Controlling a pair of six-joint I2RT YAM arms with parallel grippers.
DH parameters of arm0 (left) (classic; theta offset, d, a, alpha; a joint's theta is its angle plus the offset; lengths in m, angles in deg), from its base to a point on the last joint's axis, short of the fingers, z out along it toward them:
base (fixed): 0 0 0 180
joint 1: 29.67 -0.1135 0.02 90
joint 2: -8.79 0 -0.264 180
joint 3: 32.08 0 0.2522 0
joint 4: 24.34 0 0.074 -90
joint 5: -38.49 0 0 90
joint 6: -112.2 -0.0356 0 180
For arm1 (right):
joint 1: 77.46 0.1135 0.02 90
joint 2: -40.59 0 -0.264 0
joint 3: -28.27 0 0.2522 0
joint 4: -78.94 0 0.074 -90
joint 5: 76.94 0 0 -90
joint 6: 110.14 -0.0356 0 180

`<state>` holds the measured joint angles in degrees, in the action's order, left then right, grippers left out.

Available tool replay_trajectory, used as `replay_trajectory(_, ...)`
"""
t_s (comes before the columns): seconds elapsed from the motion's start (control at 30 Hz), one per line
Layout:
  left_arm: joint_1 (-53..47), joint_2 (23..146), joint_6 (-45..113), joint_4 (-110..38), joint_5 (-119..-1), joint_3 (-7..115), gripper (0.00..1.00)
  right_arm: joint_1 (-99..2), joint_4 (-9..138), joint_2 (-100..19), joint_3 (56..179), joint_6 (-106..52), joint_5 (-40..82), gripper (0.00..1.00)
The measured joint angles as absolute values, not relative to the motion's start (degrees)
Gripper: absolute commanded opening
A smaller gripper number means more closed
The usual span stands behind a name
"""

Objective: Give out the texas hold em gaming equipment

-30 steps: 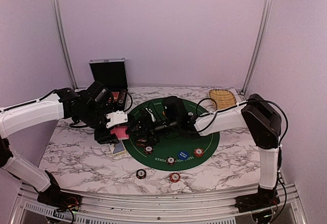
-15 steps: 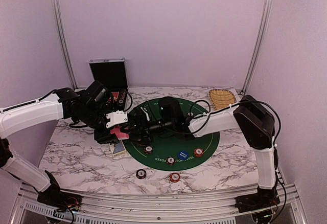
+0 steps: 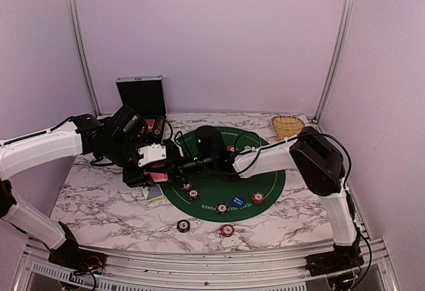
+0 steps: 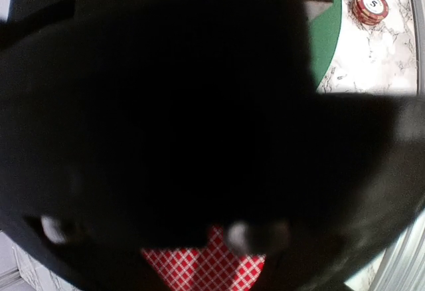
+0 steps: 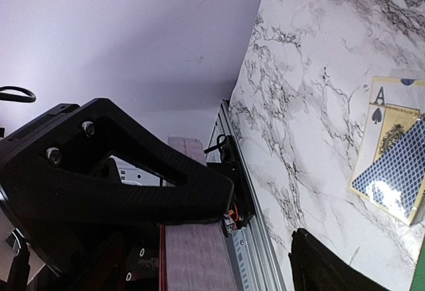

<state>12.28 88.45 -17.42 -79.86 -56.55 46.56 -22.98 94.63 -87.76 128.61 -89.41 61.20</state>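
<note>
My left gripper is shut on a deck of pink-red-backed cards, held over the mat's left edge. In the left wrist view a red checkered card back shows below a dark mass that blocks the lens. My right gripper reaches far left, right up to that deck. In the right wrist view it is open, and the deck's pink edge stands beside the upper finger. Chips and a blue button lie on the green mat.
A blue-backed card lies on an ace of spades on the marble just left of the mat. Two chips sit near the front edge. The black case stands open at back left, the wicker basket at back right.
My right gripper has moved left across the mat until it reaches the deck in my left gripper. The left arm has stayed put.
</note>
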Motion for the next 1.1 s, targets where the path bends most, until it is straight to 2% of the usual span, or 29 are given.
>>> replay_trajectory(0.4, 12.3, 88.5, -17.7, -80.0, -56.5, 46.6, 0.0, -22.9, 90.7, -89.7, 130.7, -87.9, 61.5, 0.76)
replay_trajectory(1.1, 12.3, 88.5, -17.9, -80.2, -55.5, 46.5, 0.0, -24.5, 82.6, -85.2, 129.0, -79.8, 60.8, 0.62)
